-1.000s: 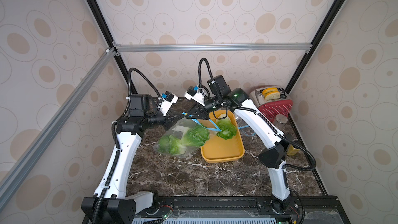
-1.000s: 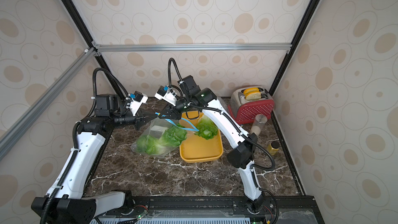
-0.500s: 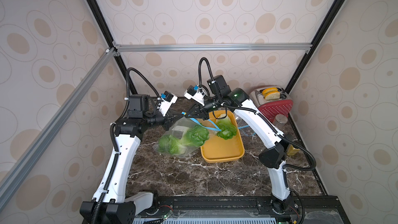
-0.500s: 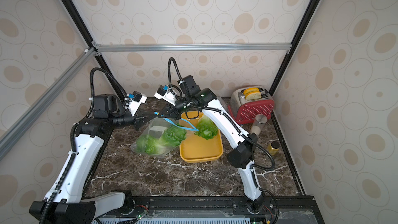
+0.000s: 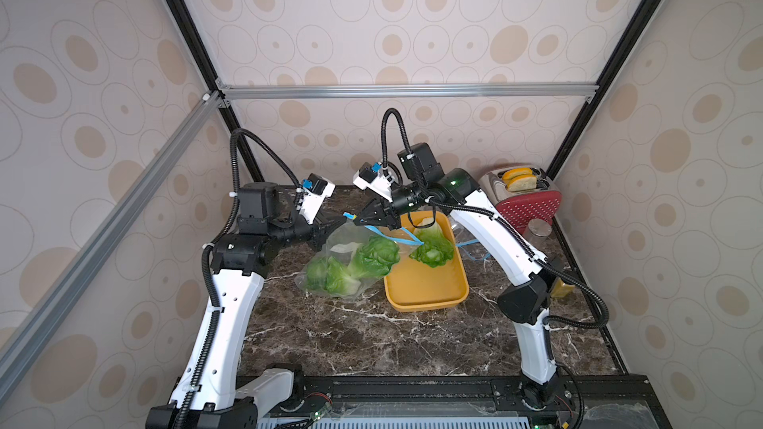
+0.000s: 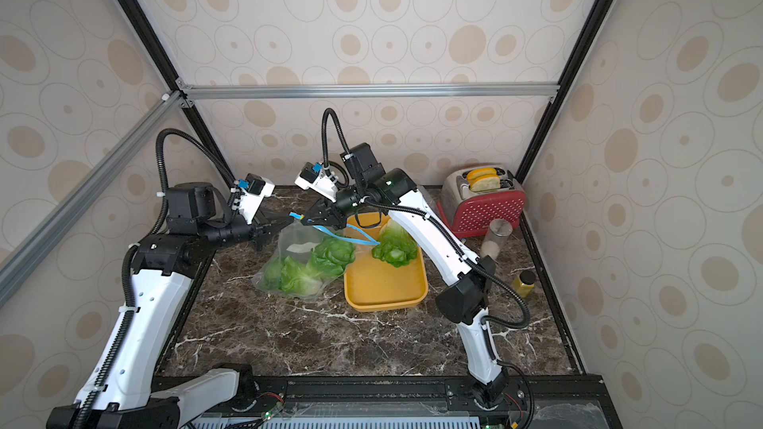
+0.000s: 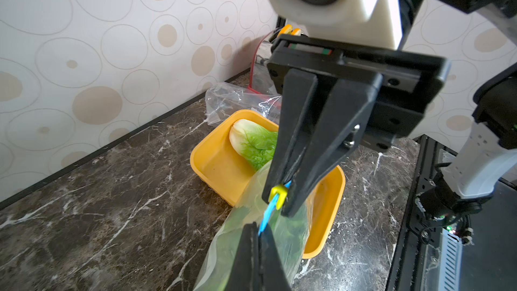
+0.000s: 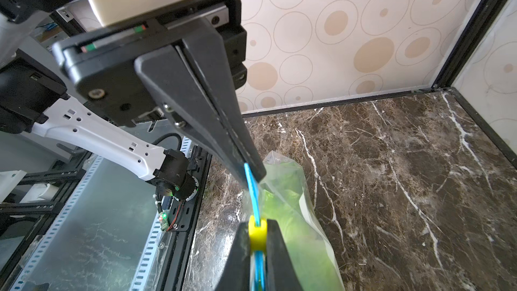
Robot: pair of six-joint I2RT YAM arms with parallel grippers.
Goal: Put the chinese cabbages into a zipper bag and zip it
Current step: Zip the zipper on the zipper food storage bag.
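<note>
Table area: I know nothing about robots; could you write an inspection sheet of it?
Surface: dark marble table.
Job's things: zipper bag holds two chinese cabbages; third cabbage lies in yellow tray.
Clutter: red toaster, lidded jar, small yellow bottle, spare plastic bag.
Claws: left claw shut on blue zip strip; right claw shut on yellow slider.
Cables: black hoses arch over both arms.
Surroundings: patterned walls, aluminium bar.

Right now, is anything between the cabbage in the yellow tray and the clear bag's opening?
Yes: the right gripper, jaws shut on the yellow zipper slider, sits at the clear plastic zipper bag's mouth, beside the leafy green cabbage in the yellow plastic tray.
</note>
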